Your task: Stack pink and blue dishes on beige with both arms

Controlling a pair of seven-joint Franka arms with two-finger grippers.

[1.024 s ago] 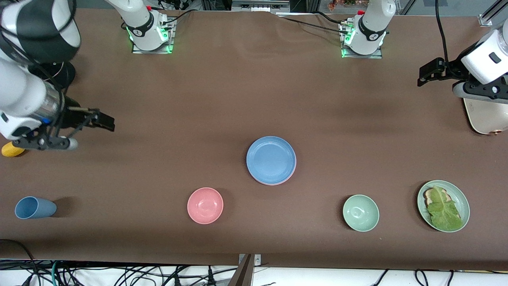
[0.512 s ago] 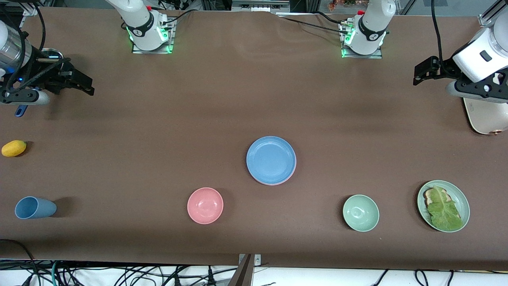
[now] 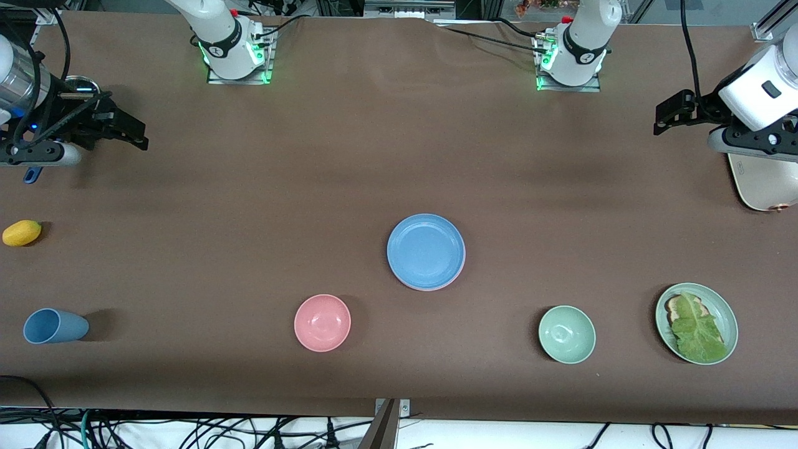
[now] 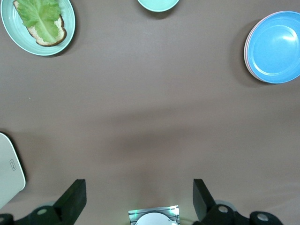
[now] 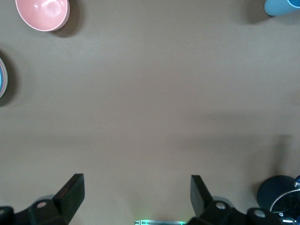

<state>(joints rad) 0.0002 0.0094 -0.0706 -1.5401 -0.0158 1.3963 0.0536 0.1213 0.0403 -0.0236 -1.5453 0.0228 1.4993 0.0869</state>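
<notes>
The sky blue plate [image 3: 426,251] lies mid-table on top of the salmon pink plate [image 4: 246,47], of which only a thin rim shows under it. No beige plate shows; whatever lies under the stack is hidden. My right gripper [image 3: 134,131] hangs open and empty over the table's right-arm end, well away from the stack. My left gripper [image 3: 667,115] hangs open and empty over the left-arm end. In both wrist views the gripper [image 4: 139,201] [image 5: 136,199] has its fingers wide apart over bare table. The blue plate [image 4: 276,47] sits at the edge of the left wrist view.
Nearer the front camera stand a pink bowl [image 3: 322,322], a pale green bowl [image 3: 567,334] and a green plate with lettuce on bread [image 3: 696,322]. A blue cup [image 3: 55,326] on its side and a yellow fruit [image 3: 22,232] lie at the right-arm end. A cream appliance [image 3: 760,184] sits under the left arm.
The right arm has drawn back toward its base side of the table, uncovering the yellow fruit, then held still. The left gripper barely shifted. The plates have not moved.
</notes>
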